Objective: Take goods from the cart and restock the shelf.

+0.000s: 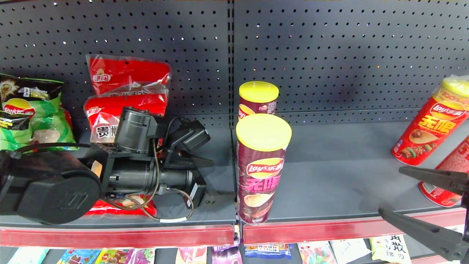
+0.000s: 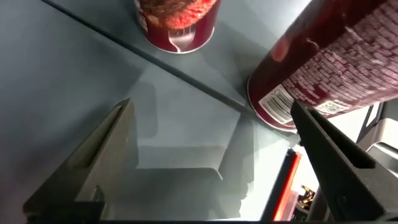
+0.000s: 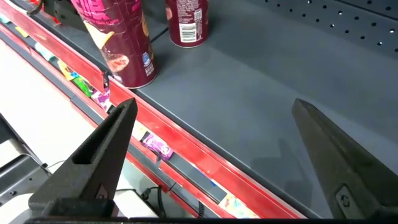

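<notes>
Two purple chip cans with yellow lids stand on the grey shelf point(image 1: 329, 176), one at the front edge point(image 1: 261, 172) and one behind it point(image 1: 258, 97). My left gripper point(image 1: 217, 180) lies low on the shelf just left of the front can, open and empty. From the left wrist, its fingers point(image 2: 93, 168) are spread over bare shelf, the front can point(image 2: 336, 62) just past one tip and the rear can point(image 2: 177, 25) farther off. My right gripper point(image 1: 421, 200) hovers open and empty before the shelf's right front edge. The right wrist view shows both cans point(image 3: 118, 43) point(image 3: 186, 22).
Red snack bags point(image 1: 126, 84) and a green chip bag point(image 1: 31, 113) stand behind the left arm. Two red chip cans point(image 1: 428, 123) point(image 1: 445, 176) lean at the far right. A red price rail point(image 1: 117, 236) fronts the shelf, above packets on the lower shelf point(image 1: 267, 251).
</notes>
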{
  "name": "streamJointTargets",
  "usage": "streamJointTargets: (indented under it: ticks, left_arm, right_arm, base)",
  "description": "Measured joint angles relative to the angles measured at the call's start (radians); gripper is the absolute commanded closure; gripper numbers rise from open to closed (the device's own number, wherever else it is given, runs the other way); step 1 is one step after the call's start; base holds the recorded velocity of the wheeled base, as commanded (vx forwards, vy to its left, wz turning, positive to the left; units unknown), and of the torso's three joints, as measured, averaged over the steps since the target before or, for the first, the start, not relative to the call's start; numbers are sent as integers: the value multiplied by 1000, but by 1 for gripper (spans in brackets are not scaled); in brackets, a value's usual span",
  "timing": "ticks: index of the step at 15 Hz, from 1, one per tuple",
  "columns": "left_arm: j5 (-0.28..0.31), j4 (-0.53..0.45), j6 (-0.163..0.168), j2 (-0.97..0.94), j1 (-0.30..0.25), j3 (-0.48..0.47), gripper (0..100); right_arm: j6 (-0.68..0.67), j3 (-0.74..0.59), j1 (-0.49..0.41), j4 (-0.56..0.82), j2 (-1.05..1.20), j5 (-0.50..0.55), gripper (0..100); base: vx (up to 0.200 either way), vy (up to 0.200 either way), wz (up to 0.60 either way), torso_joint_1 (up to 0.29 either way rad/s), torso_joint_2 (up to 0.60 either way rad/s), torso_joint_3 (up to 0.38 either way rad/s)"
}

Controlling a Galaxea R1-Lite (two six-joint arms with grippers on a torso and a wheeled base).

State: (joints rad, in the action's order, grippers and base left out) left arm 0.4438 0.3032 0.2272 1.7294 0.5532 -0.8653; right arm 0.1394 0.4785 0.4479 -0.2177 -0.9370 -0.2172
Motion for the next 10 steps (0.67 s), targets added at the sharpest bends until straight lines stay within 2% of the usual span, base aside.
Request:
streamJointTargets:
  ticks: [6, 10]
  left_arm:
    - [-1, 0, 0, 11, 1, -3, 0]
    - [-6, -1, -3, -71, -53, 61, 0]
  right_arm:
    - [0, -1, 0, 3, -1, -1, 0]
    - [1, -42, 0, 3, 11, -1, 0]
  base:
    - [0, 0, 0, 0, 0, 0]
    - [0, 0, 0, 0, 0, 0]
